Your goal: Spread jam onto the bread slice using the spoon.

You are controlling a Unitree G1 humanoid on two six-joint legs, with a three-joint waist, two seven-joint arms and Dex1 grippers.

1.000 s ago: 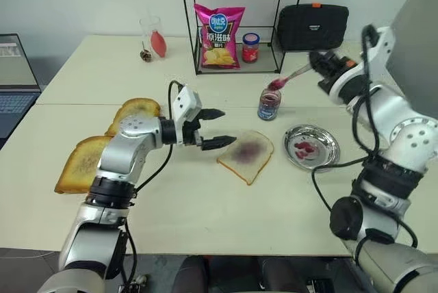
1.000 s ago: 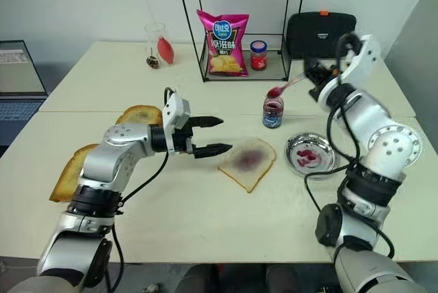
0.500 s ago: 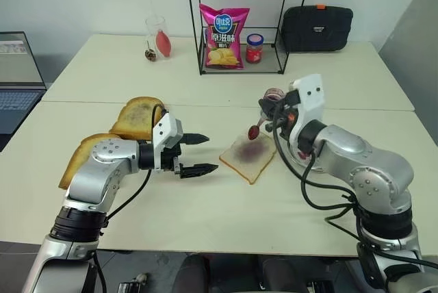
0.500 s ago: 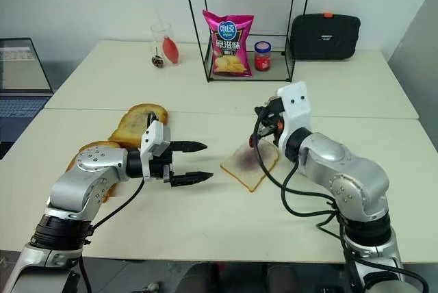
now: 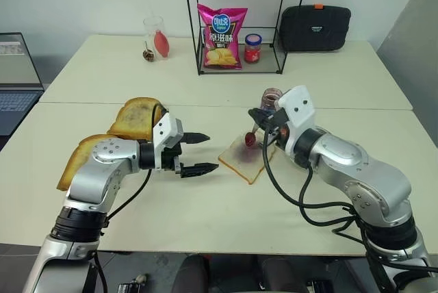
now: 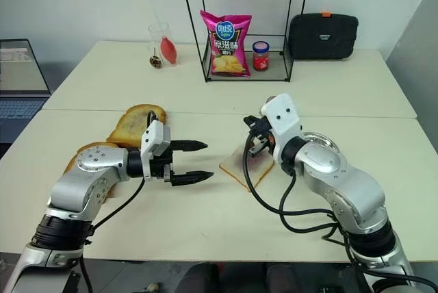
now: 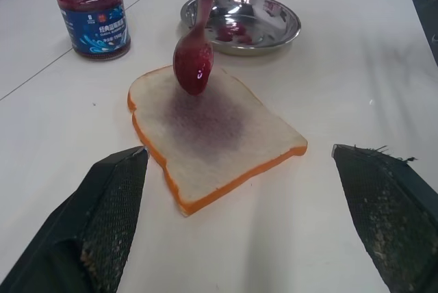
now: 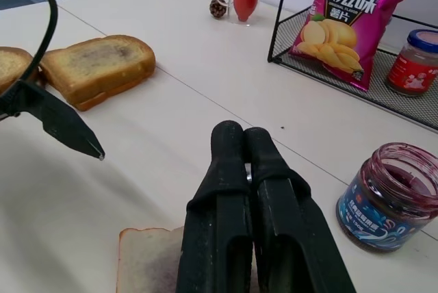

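The toast slices (image 5: 133,118) lie behind and outboard of the left gripper (image 5: 198,153), well apart from the work. The left gripper is held level above the table (image 5: 205,218), its two fingers spread wide with nothing between them. The bread (image 7: 212,135) lies just ahead of these fingertips, untouched by them, with a faint purple smear at its centre.

Past the bread, the right gripper (image 5: 263,123) is seen with its fingers pressed together on the handle of the spoon (image 7: 195,57). The spoon hangs below and ahead of this gripper, bowl down, loaded with a glossy heap of jam (image 7: 193,67). The bowl is poised over the far edge of the smear; whether it touches the crumb cannot be told. The jar (image 8: 393,194) stands just behind the right gripper, open and part full, and the plate (image 7: 274,22) sits beyond the bread, with red smears in it.

The step in hand is judged to be the delivery of a fresh spoonful to the slice. What is called for next is that the bowl be lowered onto the crumb and drawn flat across it toward the bare corners. Light pressure would be wanted, since the slice is not held and could slide.
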